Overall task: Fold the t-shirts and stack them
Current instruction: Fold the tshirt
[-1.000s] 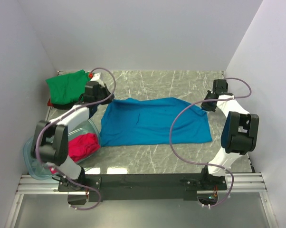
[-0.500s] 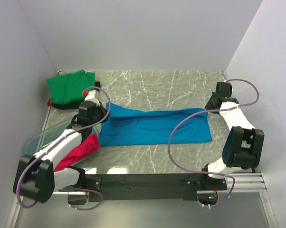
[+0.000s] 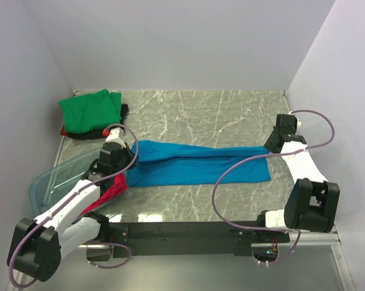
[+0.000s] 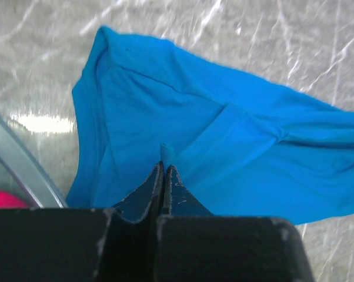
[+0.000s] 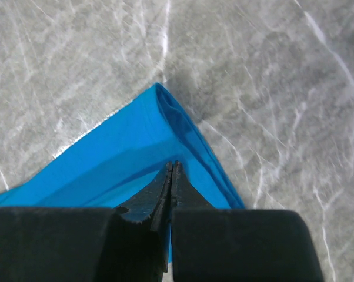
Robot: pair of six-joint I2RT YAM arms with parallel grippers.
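The bright blue t-shirt [image 3: 194, 167] lies mid-table as a long narrow band, its far edge folded toward me. My left gripper [image 3: 120, 153] is shut on a pinch of its left end, seen in the left wrist view [image 4: 164, 166] over the blue cloth [image 4: 236, 135]. My right gripper [image 3: 273, 145] is shut on its right end; the right wrist view [image 5: 172, 165] shows the blue corner [image 5: 124, 153]. The green t-shirt [image 3: 88, 109] lies folded at the back left on a black one [image 3: 123, 111]. The magenta-red t-shirt [image 3: 113, 189] lies in the bin.
A clear plastic bin [image 3: 58, 179] sits at the near left, under my left arm; its rim shows in the left wrist view [image 4: 15, 164]. White walls close in the marble table on three sides. Arm cables loop over the shirt's right part.
Both grippers have drawn the blue shirt's far edge toward me, narrowing it from a wide spread to a band. The left arm has swung down over the bin.
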